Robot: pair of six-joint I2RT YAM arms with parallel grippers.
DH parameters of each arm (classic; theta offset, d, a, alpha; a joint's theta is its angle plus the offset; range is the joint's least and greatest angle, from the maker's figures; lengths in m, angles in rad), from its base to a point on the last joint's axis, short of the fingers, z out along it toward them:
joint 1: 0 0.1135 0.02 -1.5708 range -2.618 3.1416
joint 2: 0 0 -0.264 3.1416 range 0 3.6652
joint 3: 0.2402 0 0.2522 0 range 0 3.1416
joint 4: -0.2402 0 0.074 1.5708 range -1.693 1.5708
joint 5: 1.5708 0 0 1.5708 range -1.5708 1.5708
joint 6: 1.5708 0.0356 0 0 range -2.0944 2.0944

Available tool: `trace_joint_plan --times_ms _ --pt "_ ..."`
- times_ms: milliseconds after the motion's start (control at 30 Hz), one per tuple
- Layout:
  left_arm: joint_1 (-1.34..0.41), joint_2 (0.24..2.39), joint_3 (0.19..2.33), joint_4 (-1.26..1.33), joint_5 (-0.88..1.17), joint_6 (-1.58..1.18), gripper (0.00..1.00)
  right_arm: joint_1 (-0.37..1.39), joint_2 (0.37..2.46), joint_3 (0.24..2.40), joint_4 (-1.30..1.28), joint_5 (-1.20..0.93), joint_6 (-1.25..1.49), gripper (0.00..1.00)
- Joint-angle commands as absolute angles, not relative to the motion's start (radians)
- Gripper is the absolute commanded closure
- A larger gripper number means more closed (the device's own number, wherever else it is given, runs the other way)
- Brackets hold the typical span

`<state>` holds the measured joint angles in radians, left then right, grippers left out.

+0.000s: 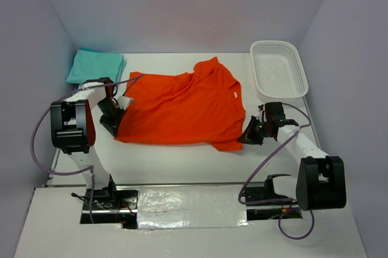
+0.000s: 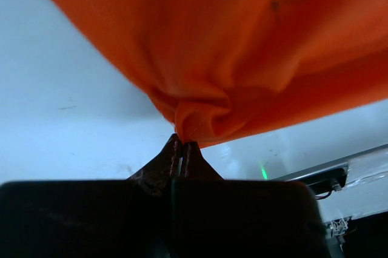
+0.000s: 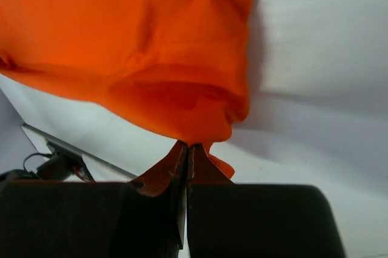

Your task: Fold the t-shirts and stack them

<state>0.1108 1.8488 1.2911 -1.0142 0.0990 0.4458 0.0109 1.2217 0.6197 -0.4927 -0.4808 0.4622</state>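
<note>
A bright orange t-shirt [image 1: 182, 108] lies spread over the middle of the white table, its collar toward the right. My left gripper [image 1: 116, 114] is shut on the shirt's left edge; the left wrist view shows orange cloth [image 2: 242, 58] bunched at the closed fingertips [image 2: 180, 144]. At the shirt's near right corner my right gripper [image 1: 250, 135] is shut on the cloth, and in the right wrist view the orange fabric [image 3: 133, 46] hangs from the pinched tips [image 3: 187, 146]. A folded mint-aqua t-shirt [image 1: 97, 66] rests at the back left corner.
A white plastic mesh basket [image 1: 279, 70] stands at the back right, just beyond the right arm. Grey walls enclose the table on three sides. A foil-covered strip [image 1: 188, 200] runs along the near edge between the arm bases.
</note>
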Motion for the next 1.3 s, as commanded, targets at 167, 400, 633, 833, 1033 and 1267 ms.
trace_joint_plan --times_ms 167,400,633,833,1033,1267 --pt "0.118 1.79 1.2 -1.054 0.005 0.451 1.0 0.136 1.167 0.525 -0.506 -0.442 0.505 1.0" --pt "0.141 1.695 1.15 -1.133 -0.008 0.481 0.71 0.147 1.112 0.524 -0.595 -0.453 0.515 0.53" --pt "0.193 1.729 1.575 -1.149 0.134 0.517 0.28 0.149 1.164 0.938 -0.724 -0.181 0.373 0.25" --pt "0.152 1.962 1.931 -0.919 0.262 0.335 0.78 0.149 1.524 1.369 -0.712 -0.114 0.304 0.84" --pt "0.127 2.236 2.17 -0.838 0.226 0.19 0.41 0.15 1.889 1.742 -0.762 -0.086 0.371 0.49" --pt "0.127 2.364 2.178 -0.724 0.173 0.115 0.31 0.138 2.126 1.853 -0.772 -0.138 0.509 0.47"
